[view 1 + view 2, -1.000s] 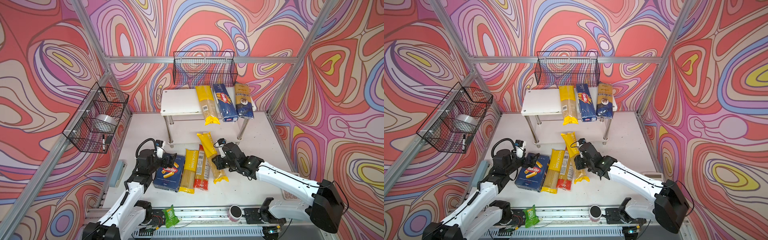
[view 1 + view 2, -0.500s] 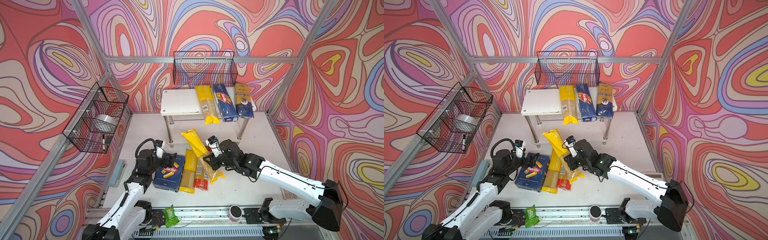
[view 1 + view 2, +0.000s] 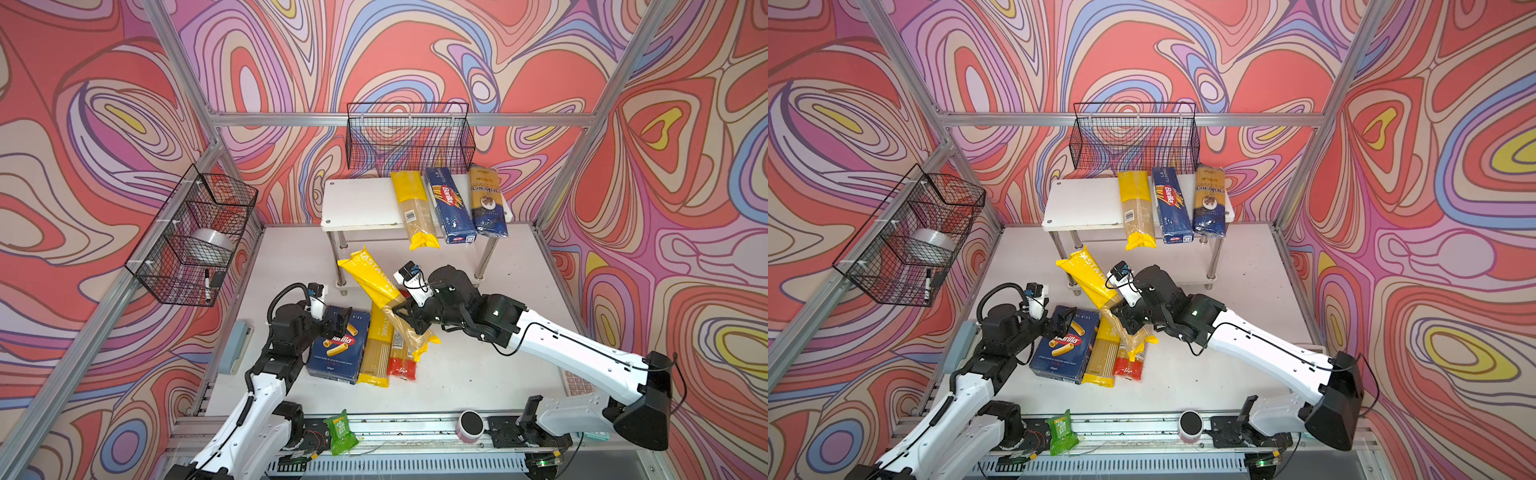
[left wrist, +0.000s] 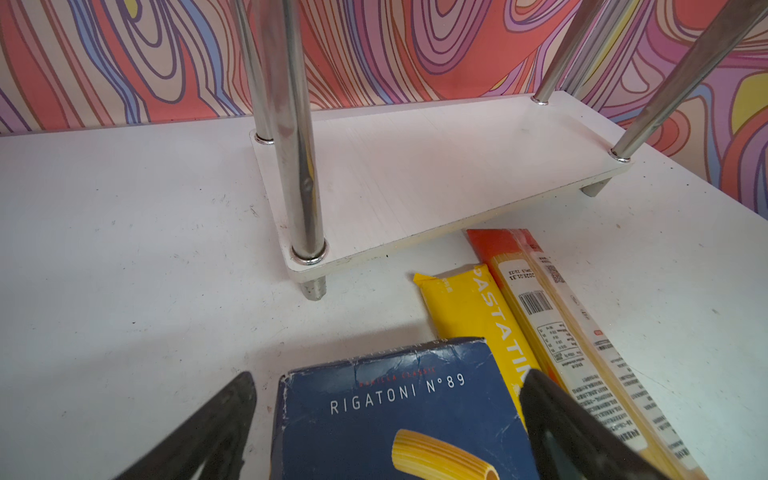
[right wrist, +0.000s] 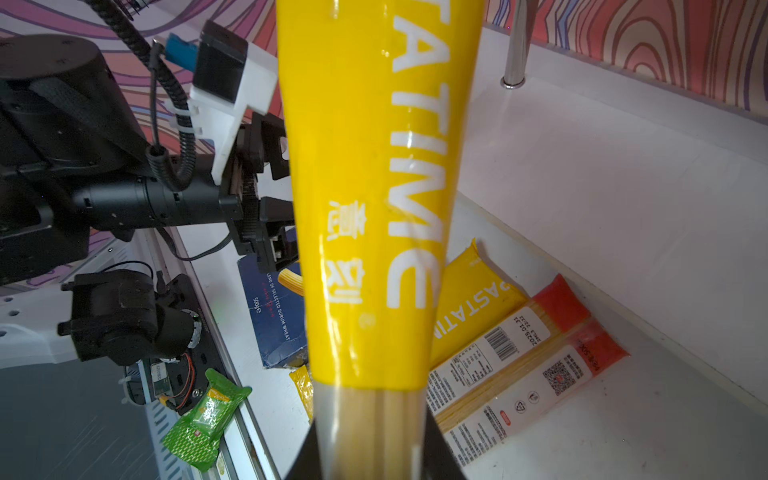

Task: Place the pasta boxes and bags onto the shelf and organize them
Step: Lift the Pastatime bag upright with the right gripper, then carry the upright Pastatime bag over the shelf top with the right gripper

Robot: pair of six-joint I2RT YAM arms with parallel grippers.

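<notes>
My right gripper point(image 3: 409, 318) point(image 5: 372, 453) is shut on the clear middle of a yellow-ended spaghetti bag point(image 3: 374, 282) point(image 5: 374, 208). The bag hangs tilted above the table, its upper end toward the shelf point(image 3: 357, 203). My left gripper point(image 3: 338, 322) point(image 4: 388, 376) stands open astride the far end of the blue rigatoni box point(image 3: 336, 353) point(image 4: 395, 415), which lies flat. Beside that box lie another yellow-ended bag point(image 3: 376, 349) and a red-ended bag point(image 3: 402, 357). The shelf's top board carries a yellow-ended bag point(image 3: 415, 212), the narrow Barilla spaghetti box point(image 3: 449, 205) and a dark blue bag point(image 3: 486, 203).
The shelf's lower board point(image 4: 415, 174) is bare between chrome legs point(image 4: 299, 166). Black wire baskets hang on the back wall point(image 3: 409, 137) and left wall point(image 3: 195, 237). A green snack packet point(image 3: 340, 430) and a pink-rimmed cup point(image 3: 469, 426) sit at the front rail.
My right gripper has raised the yellow-ended bag off the table and carried it left over the lying bags, swinging its upper end leftward. The left arm has not moved.
</notes>
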